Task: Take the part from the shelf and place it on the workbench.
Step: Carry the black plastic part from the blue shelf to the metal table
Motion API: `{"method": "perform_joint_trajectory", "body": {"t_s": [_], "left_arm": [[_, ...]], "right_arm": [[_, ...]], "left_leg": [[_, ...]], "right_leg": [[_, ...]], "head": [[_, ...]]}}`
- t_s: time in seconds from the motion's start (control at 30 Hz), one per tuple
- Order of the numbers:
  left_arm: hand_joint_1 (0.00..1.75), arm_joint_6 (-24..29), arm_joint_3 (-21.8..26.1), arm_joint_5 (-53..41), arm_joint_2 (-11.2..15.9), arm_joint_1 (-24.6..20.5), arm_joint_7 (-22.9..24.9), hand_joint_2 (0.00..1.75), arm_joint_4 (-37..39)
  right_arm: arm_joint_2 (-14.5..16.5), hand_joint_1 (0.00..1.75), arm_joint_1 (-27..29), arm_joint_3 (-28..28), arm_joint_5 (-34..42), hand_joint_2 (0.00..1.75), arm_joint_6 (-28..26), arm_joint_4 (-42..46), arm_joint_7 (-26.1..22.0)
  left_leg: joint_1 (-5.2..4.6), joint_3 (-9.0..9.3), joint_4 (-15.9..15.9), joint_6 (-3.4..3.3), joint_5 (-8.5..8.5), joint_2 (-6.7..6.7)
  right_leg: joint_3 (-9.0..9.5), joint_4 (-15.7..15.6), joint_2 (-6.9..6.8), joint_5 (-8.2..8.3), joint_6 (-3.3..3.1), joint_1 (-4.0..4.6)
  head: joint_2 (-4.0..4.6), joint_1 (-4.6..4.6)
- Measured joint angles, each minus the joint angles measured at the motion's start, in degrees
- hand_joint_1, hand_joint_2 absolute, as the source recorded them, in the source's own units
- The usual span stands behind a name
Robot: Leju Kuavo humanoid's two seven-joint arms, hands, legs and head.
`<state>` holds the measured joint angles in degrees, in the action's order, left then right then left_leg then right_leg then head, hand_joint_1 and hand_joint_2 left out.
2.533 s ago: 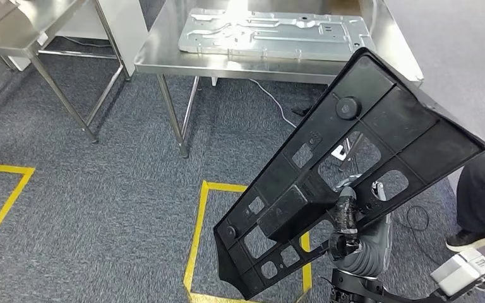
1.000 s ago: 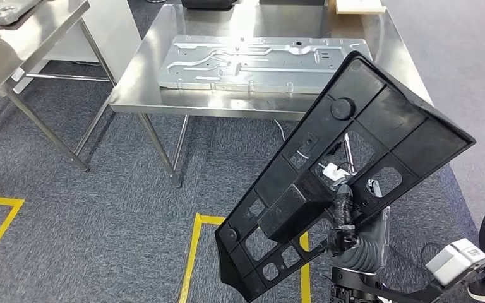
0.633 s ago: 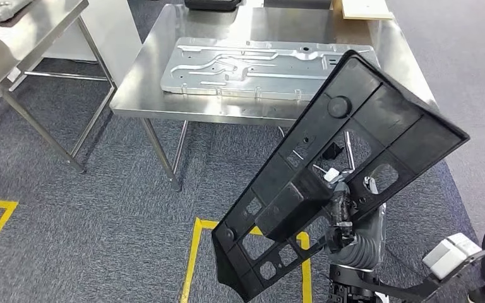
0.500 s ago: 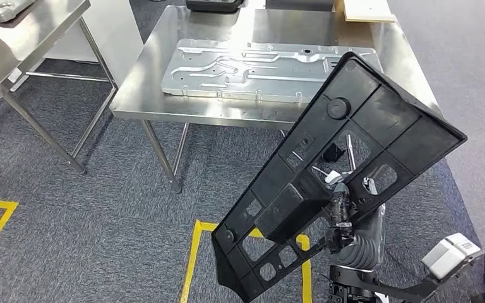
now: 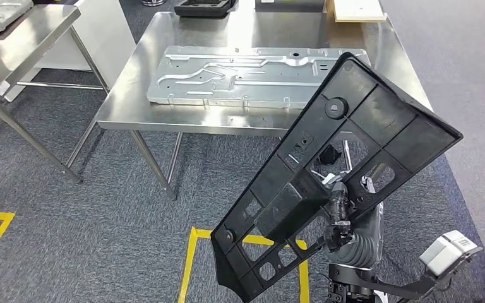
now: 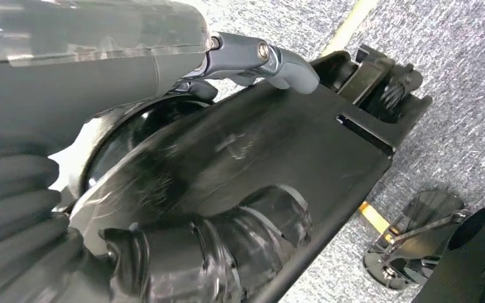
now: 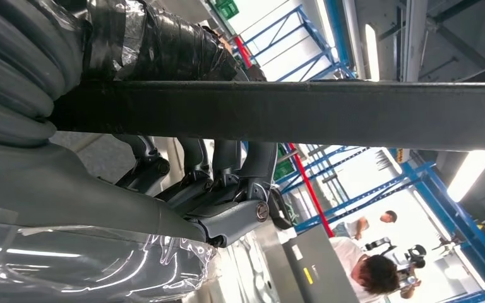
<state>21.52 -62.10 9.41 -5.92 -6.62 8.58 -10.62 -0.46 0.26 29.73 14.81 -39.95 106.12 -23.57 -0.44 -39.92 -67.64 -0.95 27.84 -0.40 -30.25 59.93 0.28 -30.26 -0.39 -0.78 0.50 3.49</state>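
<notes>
A: Where is the part?

B: The black part (image 5: 347, 170) is off the shelf and in the air, tilted, with its long axis running from 7 o'clock up to 1 o'clock in the head view. Its upper corner overlaps the near edge of the counter (image 5: 139, 95) in the picture; whether it touches cannot be told.

A: Right hand?

B: The right hand (image 5: 340, 218) grips the part near its middle, taped dark fingers (image 5: 337, 205) showing through the cut-outs. In the right wrist view the part's edge (image 7: 290, 113) runs across the frame, with a taped finger on one side and the other fingers (image 7: 227, 164) curled on the other side.

A: Left hand?

B: The left hand (image 6: 164, 208) appears in its wrist view, wrapped in film, thumb (image 6: 265, 57) against a black surface. Whether it holds anything cannot be told.

A: What is on the counter?

B: A silver stamped panel (image 5: 240, 76) lies flat at 12 o'clock from the part. A black tray (image 5: 203, 7) sits at the far edge, a pale board (image 5: 357, 9) at the far right corner.

A: Surroundings?

B: Grey carpet with yellow tape (image 5: 192, 259) at 6 o'clock, a second counter (image 5: 19, 31) at 10 o'clock. A person (image 7: 369, 268) shows far off in the right wrist view.
</notes>
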Motion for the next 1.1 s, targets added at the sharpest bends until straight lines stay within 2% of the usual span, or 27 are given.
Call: {"method": "perform_joint_trajectory", "body": {"t_s": [0.03, 0.07, 0.13, 0.23, 0.27, 0.3, 0.37, 0.4, 0.43, 0.47, 0.5, 0.53, 0.6, 0.67, 0.73, 0.77, 0.87, 0.9, 0.93, 0.97, 1.03, 1.1], "left_arm": [[0.0, 0.0, 0.0, 0.0, 0.0, 0.0, 0.0, 1.75, 0.0], [0.0, 0.0, 0.0, 0.1, 0.0, 0.0, 0.1, 1.75, 0.0], [0.0, 0.0, 0.0, 0.1, 0.0, 0.1, 0.1, 1.75, 0.0], [0.0, 0.0, 0.0, 0.2, 0.0, 0.1, 0.2, 1.75, 0.0], [0.0, 0.0, 0.0, 0.2, 0.0, 0.1, 0.2, 1.75, 0.0], [0.0, 0.0, 0.0, 0.2, 0.0, 0.1, 0.2, 1.75, 0.0], [0.0, 0.0, 0.0, 0.2, 0.0, 0.1, 0.3, 1.75, 0.0], [0.0, 0.0, 0.0, 0.2, 0.0, 0.1, 0.3, 1.75, 0.0], [0.0, 0.0, 0.0, 0.2, 0.0, 0.2, 0.3, 1.75, 0.0], [0.0, 0.0, 0.0, 0.2, 0.0, 0.2, 0.3, 1.75, 0.0], [0.0, -0.1, 0.0, 0.2, 0.0, 0.2, 0.3, 1.75, 0.0], [0.0, -0.1, 0.0, 0.2, 0.0, 0.2, 0.3, 1.75, 0.0], [0.0, -0.1, 0.0, 0.2, -0.1, 0.2, 0.3, 1.75, 0.0], [0.0, 0.0, 0.0, 0.3, 0.0, 0.2, 0.4, 1.75, 0.0], [0.0, 0.0, 0.0, 0.3, 0.0, 0.1, 0.4, 1.75, 0.0], [0.0, 0.0, 0.0, 0.3, 0.0, 0.1, 0.3, 1.75, 0.0], [0.0, 0.1, 0.0, 0.3, 0.0, 0.0, 0.3, 1.75, 0.0], [0.0, 0.1, 0.0, 0.3, 0.0, 0.0, 0.3, 1.75, 0.0], [0.0, 0.1, 0.0, 0.3, 0.0, 0.0, 0.3, 1.75, 0.0], [0.0, 0.1, 0.0, 0.3, 0.0, 0.0, 0.3, 1.75, 0.0], [0.0, 0.1, 0.0, 0.4, 0.0, 0.1, 0.3, 1.75, 0.0], [0.0, 0.1, 0.0, 0.5, 0.0, 0.1, 0.3, 1.75, 0.0]], "right_arm": [[0.0, 1.71, 0.0, 0.0, 0.1, 1.75, 0.0, 0.0, 0.0], [0.0, 1.71, 0.0, 0.0, 0.4, 1.75, 0.0, 0.0, -0.1], [0.0, 1.71, 0.0, 0.0, 1.0, 1.75, 0.0, -0.1, -0.5], [0.0, 1.71, -0.1, 0.0, 2.7, 1.75, 0.0, -0.1, -1.3], [0.0, 1.71, -0.1, 0.0, 3.3, 1.75, 0.0, -0.1, -1.6], [-0.1, 1.71, -0.1, 0.0, 3.8, 1.75, 0.0, -0.1, -1.9], [-0.1, 1.71, 0.0, 0.0, 4.5, 1.75, 0.0, 0.0, -2.0], [-0.2, 1.71, 0.0, 0.0, 4.7, 1.75, 0.0, 0.0, -2.1], [-0.2, 1.71, 0.1, 0.0, 4.9, 1.75, 0.0, 0.0, -2.1], [-0.3, 1.71, 0.1, 0.0, 5.0, 1.75, 0.0, 0.0, -2.2], [-0.3, 1.71, 0.0, 0.0, 5.2, 1.75, 0.0, 0.0, -2.4], [-0.3, 1.71, 0.1, 0.0, 5.4, 1.75, 0.0, -0.1, -2.6], [-0.4, 1.71, 0.1, 0.0, 5.6, 1.75, 0.0, -0.1, -2.9], [-0.5, 1.71, 0.2, 0.0, 5.6, 1.75, 0.0, -0.1, -2.9], [-0.5, 1.71, 0.3, 0.0, 5.6, 1.75, 0.0, 0.0, -2.9], [-0.5, 1.71, 0.2, 0.0, 5.6, 1.75, 0.0, 0.0, -2.9], [-0.5, 1.71, 0.3, 0.0, 5.6, 1.75, 0.2, 0.1, -2.9], [-0.5, 1.71, 0.3, 0.0, 5.6, 1.75, 0.2, 0.0, -2.9], [-0.5, 1.71, 0.3, 0.0, 5.7, 1.75, 0.2, 0.0, -2.9], [-0.5, 1.71, 0.3, 0.0, 5.8, 1.75, 0.2, 0.0, -2.9], [-0.5, 1.71, 0.3, 0.0, 6.0, 1.75, 0.3, 0.0, -2.9], [-0.5, 1.71, 0.2, 0.0, 6.1, 1.75, 0.3, 0.0, -2.9]], "left_leg": [[-0.25, 1.17, 3.2, -0.3, -1.33, 0.02], [-0.53, 2.01, 5.5, -0.64, -1.42, -0.01], [-0.99, 2.74, 7.0, -1.23, -0.43, -0.08], [-0.75, 4.94, 8.6, -1.99, -2.35, -0.04], [-0.66, 5.66, 8.8, -2.2, -2.41, 0.01], [-0.59, 5.99, 8.9, -2.35, -2.29, 0.08], [-0.59, 6.16, 8.9, -2.59, -1.83, 0.06], [-0.58, 6.32, 8.9, -2.61, -1.56, 0.02], [-0.56, 6.62, 8.8, -2.59, -1.24, -0.04], [-0.52, 7.08, 8.8, -2.51, -0.88, -0.1], [-0.47, 7.61, 8.8, -2.38, -0.47, -0.16], [-0.5, 8.16, 8.7, -2.15, -0.05, -0.21], [-0.59, 8.63, 8.5, -1.53, 0.69, -0.26], [-0.64, 8.73, 7.9, -0.84, 0.95, -0.26], [-0.56, 8.29, 6.3, -0.2, 1.35, -0.14], [-0.46, 7.32, 4.5, 0.14, 2.08, -0.07], [0.06, 1.37, -4.7, 1.0, 5.63, 0.06], [0.18, -0.28, -6.5, 1.07, 6.09, 0.07], [0.23, -1.02, -6.5, 1.04, 5.51, 0.07], [0.23, -0.81, -4.7, 0.86, 3.86, 0.07], [0.04, 1.57, 2.3, 0.17, -1.07, 0.11], [-0.61, 3.09, 7.0, -0.63, -2.37, 0.16]], "right_leg": [[0.48, -0.1, 0.07, -0.33, 0.13, 0.04], [0.73, -0.1, 0.14, -0.65, 0.37, 0.03], [1.23, 0.0, 0.21, -0.64, 1.07, 0.05], [1.47, 1.9, 0.04, -1.11, 1.83, 0.04], [0.56, 3.9, 0.01, -2.07, 1.94, 0.05], [-1.16, 6.7, -0.02, -3.4, 2.06, 0.05], [-5.71, 12.8, -0.03, -6.18, 2.41, 0.14], [-7.34, 14.2, -0.04, -6.8, 2.57, 0.12], [-8.04, 13.7, -0.05, -6.2, 2.66, 0.09], [-7.76, 11.4, -0.05, -4.18, 2.73, 0.04], [-6.84, 7.7, -0.06, -1.2, 2.74, -0.03], [-5.91, 4.4, -0.07, 1.07, 2.67, 0.02], [-4.81, 0.9, -0.12, 2.76, 2.0, 0.16], [-4.31, 0.7, -0.09, 2.63, 1.0, 0.22], [-3.49, 0.3, -0.05, 3.08, 0.3, 0.08], [-3.08, 0.2, -0.06, 2.98, 0.03, 0.0], [-2.33, 0.0, -0.11, 2.28, -0.42, 0.09], [-2.05, 0.0, -0.08, 1.97, -0.45, 0.14], [-1.67, 0.0, -0.04, 1.63, -0.44, 0.18], [-1.16, 0.0, 0.0, 1.25, -0.41, 0.21], [0.01, -0.2, 0.01, 0.37, -0.28, 0.2], [0.82, -0.6, -0.02, -0.22, 0.09, 0.06]], "head": [[0.0, -0.04], [0.0, -0.01], [0.0, 0.06], [0.0, 0.0], [0.0, -0.06], [0.0, -0.08], [0.0, -0.12], [0.0, -0.11], [0.0, -0.13], [0.0, -0.14], [0.0, -0.15], [0.0, -0.16], [0.0, -0.14], [0.01, -0.08], [0.01, 0.0], [0.0, 0.05], [0.01, 0.14], [0.01, 0.14], [0.01, 0.15], [0.01, 0.15], [0.01, 0.09], [0.01, -0.08]]}}
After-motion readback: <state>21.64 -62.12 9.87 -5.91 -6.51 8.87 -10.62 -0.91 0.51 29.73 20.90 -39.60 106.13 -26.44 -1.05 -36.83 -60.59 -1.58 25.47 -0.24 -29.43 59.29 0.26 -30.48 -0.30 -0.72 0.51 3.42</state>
